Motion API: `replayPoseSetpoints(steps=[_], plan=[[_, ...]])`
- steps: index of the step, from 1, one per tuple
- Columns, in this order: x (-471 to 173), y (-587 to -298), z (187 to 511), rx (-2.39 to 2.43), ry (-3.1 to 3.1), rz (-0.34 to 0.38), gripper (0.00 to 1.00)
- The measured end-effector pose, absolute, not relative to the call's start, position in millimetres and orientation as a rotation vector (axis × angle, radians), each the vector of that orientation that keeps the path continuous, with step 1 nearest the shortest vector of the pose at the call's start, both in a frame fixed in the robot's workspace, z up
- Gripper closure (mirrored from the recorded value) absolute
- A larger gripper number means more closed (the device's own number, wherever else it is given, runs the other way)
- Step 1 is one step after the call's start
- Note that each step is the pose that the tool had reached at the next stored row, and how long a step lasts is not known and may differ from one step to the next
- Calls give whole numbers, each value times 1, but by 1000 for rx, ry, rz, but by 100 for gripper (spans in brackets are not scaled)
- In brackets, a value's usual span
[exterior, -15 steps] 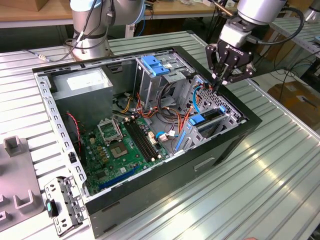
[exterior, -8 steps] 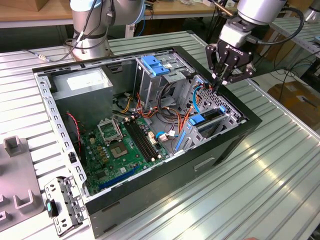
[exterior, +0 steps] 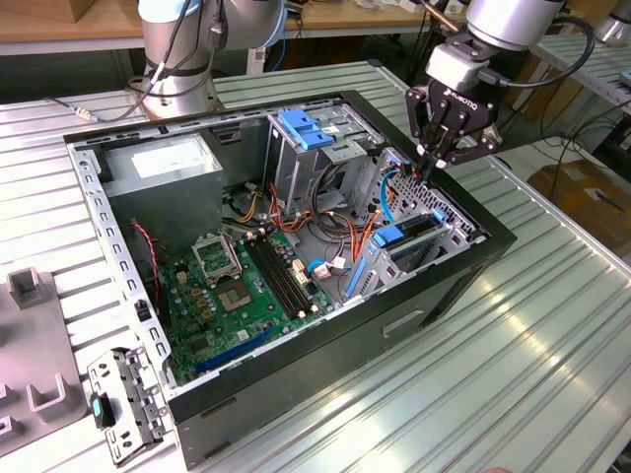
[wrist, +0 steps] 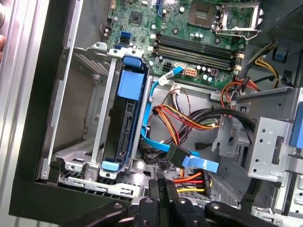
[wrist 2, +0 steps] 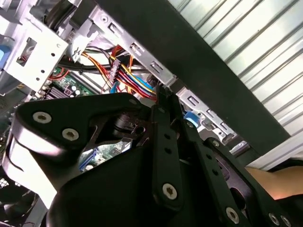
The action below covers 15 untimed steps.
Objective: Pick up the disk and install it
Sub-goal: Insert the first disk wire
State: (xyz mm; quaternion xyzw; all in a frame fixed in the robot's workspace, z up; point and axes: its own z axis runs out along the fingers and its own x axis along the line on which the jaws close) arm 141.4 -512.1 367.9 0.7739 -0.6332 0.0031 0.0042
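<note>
The disk (wrist: 125,132) is a dark drive in a bright blue carrier frame. It stands on edge inside the grey drive bay (wrist: 78,156) at the case's corner, and in the exterior view the disk (exterior: 406,235) sits low in that bay on the exterior view's right. My gripper (exterior: 431,171) hangs just above the bay's far end, fingers pointing down and nearly closed, most likely on something thin between them. In both wrist views the gripper (wrist: 160,185) (wrist 2: 164,93) is nearly shut, a short way off the disk's end and beside the cables, not touching the disk.
The open black case (exterior: 463,286) lies on a ribbed metal table. Inside are the green motherboard (exterior: 232,286), a tall grey cage with a blue handle (exterior: 306,128), orange and yellow cable bundles (wrist: 184,118) and a light-blue cable (wrist: 201,164). A loose bracket (exterior: 123,399) lies at the exterior view's left.
</note>
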Motion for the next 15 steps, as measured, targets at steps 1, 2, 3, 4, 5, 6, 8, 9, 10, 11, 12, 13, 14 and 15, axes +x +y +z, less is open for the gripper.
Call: replayPoseSetpoints(steps=[1, 2, 3, 4, 5, 6, 8, 9, 10, 11, 12, 13, 14, 15], plan=[[139, -512, 368, 2425, -1984, 10, 83], [137, -512, 368, 2425, -1984, 10, 83], [135, -512, 368, 2425, -1984, 10, 83], [135, -513, 368, 2417, -1994, 10, 83], [135, -513, 367, 2395, -2020, 10, 83], [135, -513, 367, 2384, -2032, 10, 83], [135, -513, 367, 2365, -2055, 9, 83], [135, -514, 366, 2359, -2061, 9, 83], [135, -517, 366, 2354, -2067, 9, 83], [135, -519, 366, 2353, -2068, 10, 83], [135, -522, 366, 2352, -2069, 10, 83], [135, -524, 366, 2351, -2071, 9, 83], [135, -526, 366, 2350, -2072, 9, 83], [135, -530, 366, 2349, -2073, 9, 83]])
